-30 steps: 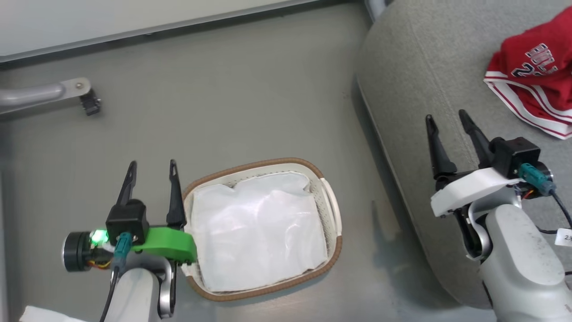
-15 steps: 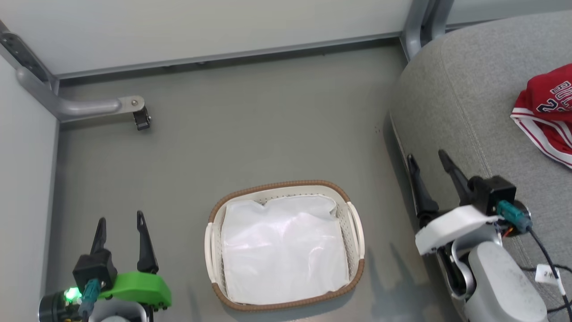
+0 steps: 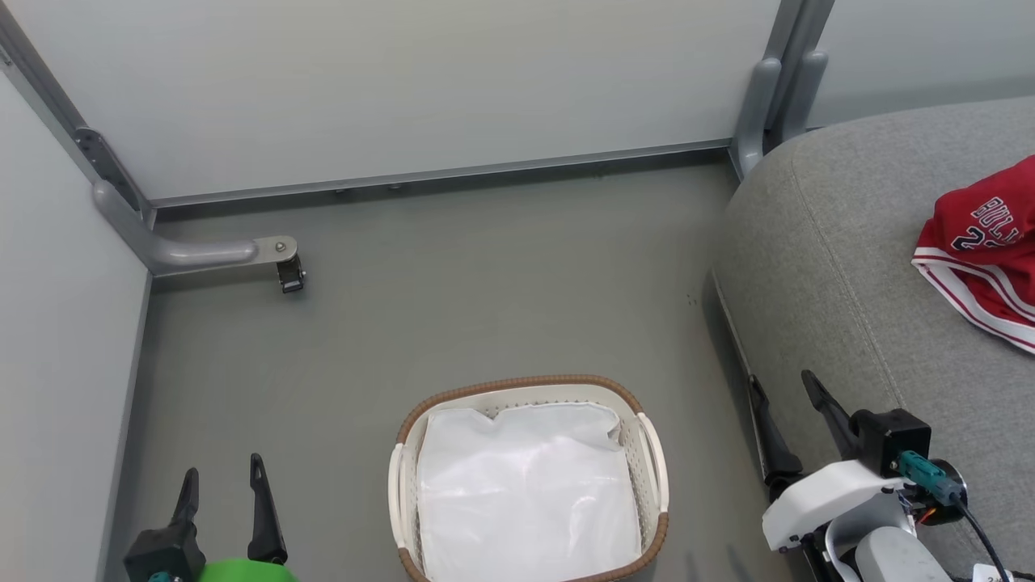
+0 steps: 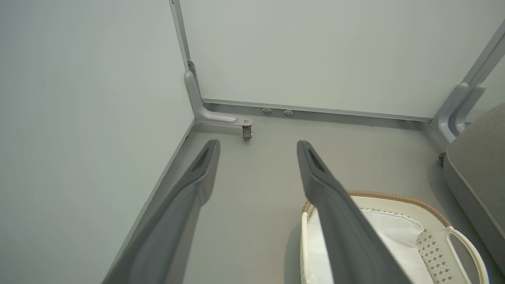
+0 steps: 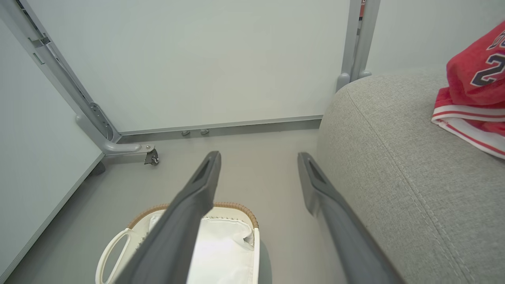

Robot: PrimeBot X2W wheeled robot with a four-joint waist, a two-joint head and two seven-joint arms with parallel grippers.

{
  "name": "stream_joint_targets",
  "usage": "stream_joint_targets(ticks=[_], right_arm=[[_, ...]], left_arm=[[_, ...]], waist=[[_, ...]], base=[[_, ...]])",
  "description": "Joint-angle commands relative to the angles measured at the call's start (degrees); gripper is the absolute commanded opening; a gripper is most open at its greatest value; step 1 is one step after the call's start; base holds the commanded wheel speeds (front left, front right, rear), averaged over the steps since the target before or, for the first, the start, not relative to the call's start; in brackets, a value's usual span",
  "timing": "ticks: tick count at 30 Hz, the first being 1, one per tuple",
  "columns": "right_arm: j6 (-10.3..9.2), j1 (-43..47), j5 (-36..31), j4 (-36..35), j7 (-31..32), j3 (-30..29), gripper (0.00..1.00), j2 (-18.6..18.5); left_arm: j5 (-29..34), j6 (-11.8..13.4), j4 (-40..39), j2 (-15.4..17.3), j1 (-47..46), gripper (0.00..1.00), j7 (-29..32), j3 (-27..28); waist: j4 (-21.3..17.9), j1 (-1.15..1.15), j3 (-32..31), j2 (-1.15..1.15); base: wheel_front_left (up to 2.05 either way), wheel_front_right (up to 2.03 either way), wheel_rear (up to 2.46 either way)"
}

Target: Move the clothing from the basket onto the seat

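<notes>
The red clothing (image 3: 982, 250) with white stripe trim and a printed number lies on the grey seat (image 3: 841, 267) at the right, also in the right wrist view as clothing (image 5: 475, 86) on the seat (image 5: 394, 157). The white basket (image 3: 651, 461) with a brown rim stands on the floor at bottom centre and holds a plain white sheet (image 3: 525, 493). My left gripper (image 3: 222, 477) is open at the lower left, left of the basket (image 4: 453, 236). My right gripper (image 3: 783, 390) is open at the seat's front edge, right of the basket (image 5: 252, 221). Both hold nothing.
Pale wall panels close the back and left sides. A grey metal bracket with a small castor (image 3: 289, 273) juts from the left corner, and a grey post (image 3: 768, 89) stands at the seat's back corner. Grey floor (image 3: 485, 291) lies open beyond the basket.
The head camera has tilted up and back, so basket, seat and both grippers sit lower in the picture and more wall shows. Both grippers stay open and empty.
</notes>
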Motion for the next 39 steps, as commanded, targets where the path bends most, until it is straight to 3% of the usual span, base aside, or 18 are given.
stream_joint_targets(ticks=[1,6,39], right_arm=[[0.00,0.17,0.01,0.03,0.00,-0.04,0.00,0.05],[0.01,0.93,0.81,1.72,0.27,-0.04,0.00,0.41],[-0.01,1.55,31.00,-2.34,8.65,-4.69,0.00,0.80]], left_arm=[[-0.44,-0.49,0.03,0.01,0.03,0.00,0.02,-0.03],[-1.29,-0.62,2.20,-0.38,-0.19,0.00,0.39,-0.04],[-32.78,-3.49,-0.65,-0.19,-3.67,0.00,8.69,1.69]], waist=[[0.10,0.00,-0.17,0.00],[0.17,0.00,-0.29,0.00],[0.05,0.00,-1.20,0.00]], base=[[0.00,0.00,0.00],[0.00,0.00,0.00],[0.00,0.00,0.00]])
